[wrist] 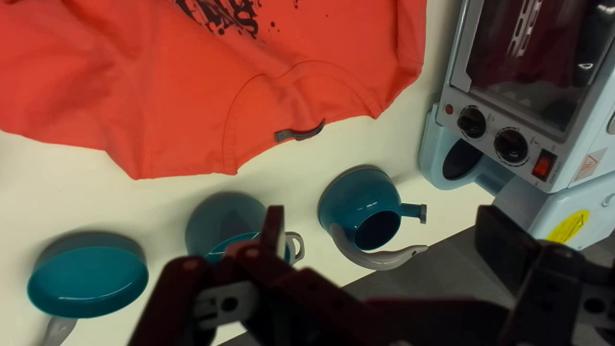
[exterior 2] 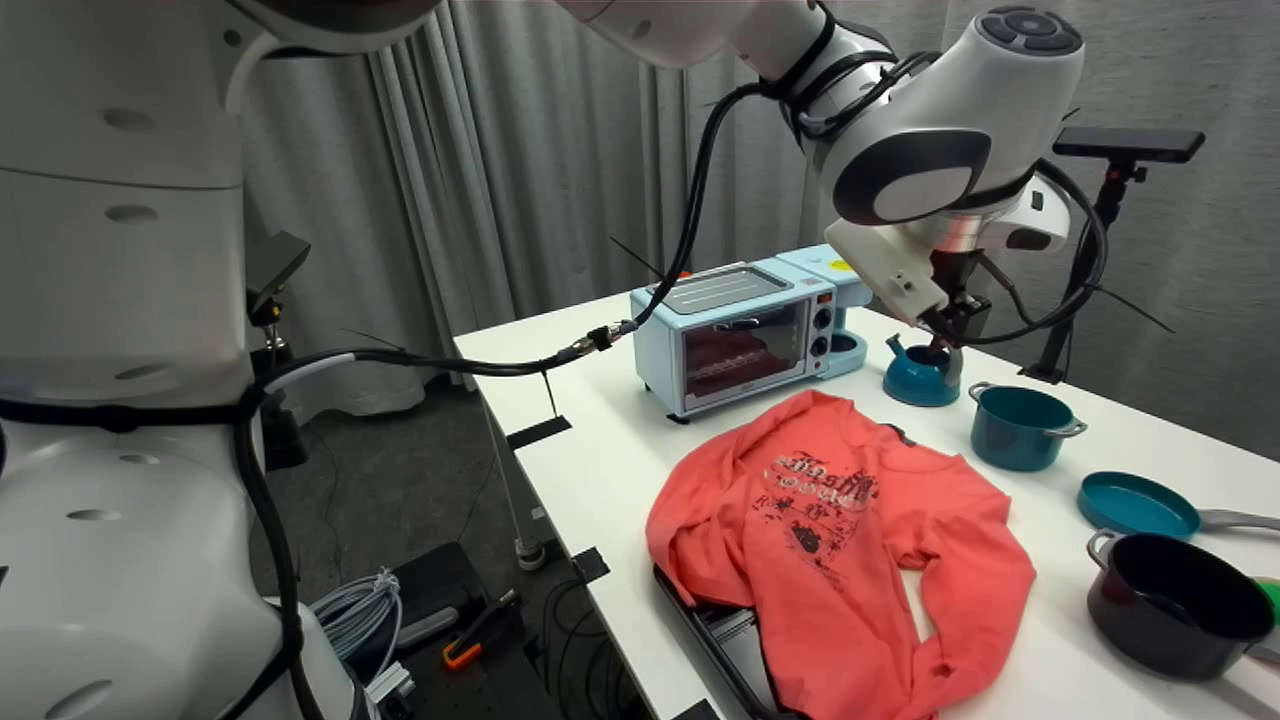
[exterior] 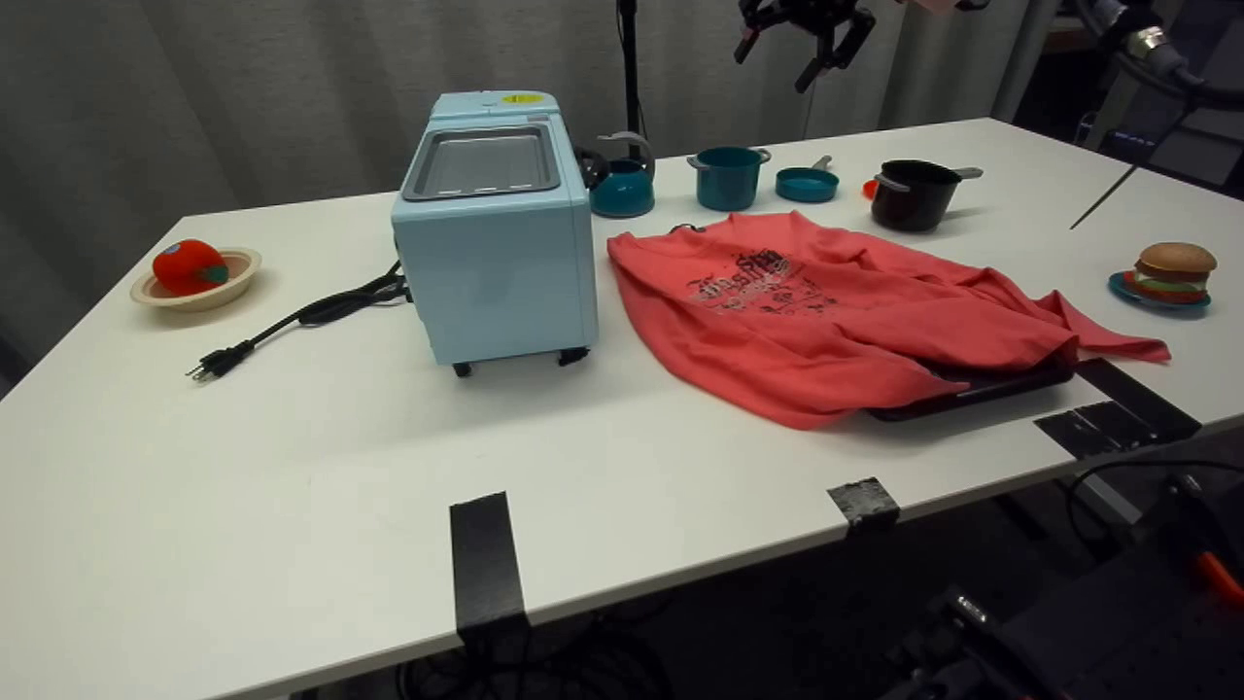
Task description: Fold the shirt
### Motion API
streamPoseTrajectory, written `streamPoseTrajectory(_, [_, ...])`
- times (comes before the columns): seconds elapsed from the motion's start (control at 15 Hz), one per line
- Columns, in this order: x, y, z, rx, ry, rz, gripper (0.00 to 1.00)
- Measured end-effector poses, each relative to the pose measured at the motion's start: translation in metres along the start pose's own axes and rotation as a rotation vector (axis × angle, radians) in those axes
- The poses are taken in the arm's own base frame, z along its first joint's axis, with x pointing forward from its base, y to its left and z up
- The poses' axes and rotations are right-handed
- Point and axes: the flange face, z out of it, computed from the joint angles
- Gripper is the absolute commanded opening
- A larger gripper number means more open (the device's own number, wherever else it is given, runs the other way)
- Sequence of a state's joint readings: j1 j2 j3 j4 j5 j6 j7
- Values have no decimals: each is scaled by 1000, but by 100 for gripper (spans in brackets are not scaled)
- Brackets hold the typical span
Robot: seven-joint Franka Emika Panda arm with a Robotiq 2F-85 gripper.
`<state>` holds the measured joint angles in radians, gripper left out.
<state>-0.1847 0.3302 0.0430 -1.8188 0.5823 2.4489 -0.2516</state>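
The red-coral shirt [exterior: 846,301] lies spread but wrinkled on the white table, its dark print facing up. In an exterior view its lower part drapes over a black tray [exterior 2: 735,650], and its sleeves are bunched at the sides. In the wrist view the shirt [wrist: 182,96] fills the upper left, with its collar and dark neck tag toward the gripper. My gripper [wrist: 379,221] is open and empty, its two fingers wide apart. It hangs high above the table's far edge, past the collar, over the kettle area; it also shows in an exterior view [exterior: 773,73].
A light-blue appliance [exterior: 496,243] stands beside the shirt. A teal kettle [exterior 2: 920,375], teal pot [exterior 2: 1020,430], teal pan [exterior 2: 1135,505] and black pot [exterior 2: 1175,605] line the collar side. A toy burger [exterior: 1171,272] and a bowl with a tomato [exterior: 199,272] sit further off.
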Motion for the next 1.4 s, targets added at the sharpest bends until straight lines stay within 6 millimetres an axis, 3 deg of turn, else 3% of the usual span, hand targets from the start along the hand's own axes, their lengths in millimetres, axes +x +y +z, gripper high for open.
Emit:
streamPoseTrajectory(0.6, [5,8,7,-20,-4,-3,100])
streamPoseTrajectory(0.93, [13,42,1,-139,-37,-13,100])
streamPoseTrajectory(1.4, [7,102,-37,-271,-196,14,100])
